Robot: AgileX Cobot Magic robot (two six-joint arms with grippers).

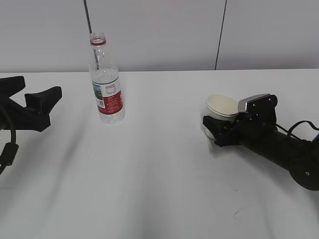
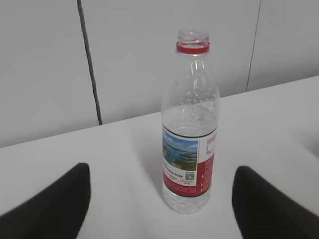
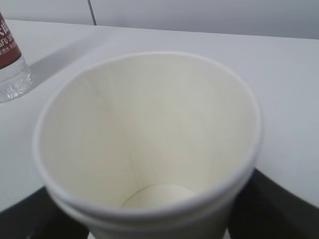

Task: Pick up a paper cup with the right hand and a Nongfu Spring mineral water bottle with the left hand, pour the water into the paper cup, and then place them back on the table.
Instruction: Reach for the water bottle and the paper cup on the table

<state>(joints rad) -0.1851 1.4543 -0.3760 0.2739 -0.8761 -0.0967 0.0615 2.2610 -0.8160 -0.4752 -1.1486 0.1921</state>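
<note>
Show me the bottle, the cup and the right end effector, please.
bottle (image 2: 188, 164): left wrist view, on its label.
cup (image 3: 149, 129): right wrist view, on its inner wall.
right end effector (image 1: 219, 130): exterior view, at its tips by the cup.

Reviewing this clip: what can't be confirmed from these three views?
- Exterior view: how firmly the right gripper grips the paper cup; the cup hides the far jaw.
- Right wrist view: the cup's outside and base, cut off by the bottom edge.
- Left wrist view: the left gripper shows only two dark tips flanking the bottle.
- Label text: too small.
</note>
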